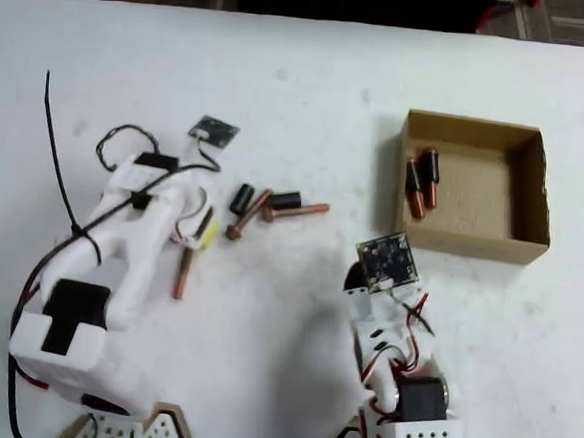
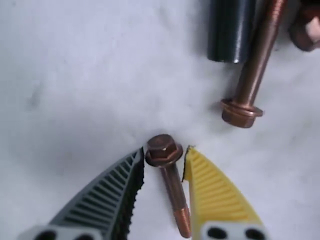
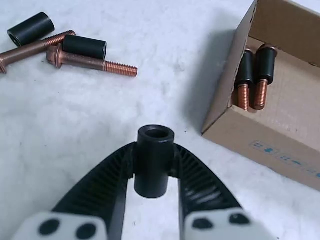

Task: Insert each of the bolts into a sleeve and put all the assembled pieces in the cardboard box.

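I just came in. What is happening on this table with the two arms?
The arms are pairing bolts with sleeves. The left gripper is closed on the head of a bolt at the table. The right gripper holds a black sleeve upright, near the cardboard box. Two assembled pieces already lie in the box. Two more bolts and two more sleeves lie together on the table.

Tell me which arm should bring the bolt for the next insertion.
Left. The left gripper has a bolt by its head between its fingers, while the right gripper is occupied holding a sleeve, probably the one to receive it.
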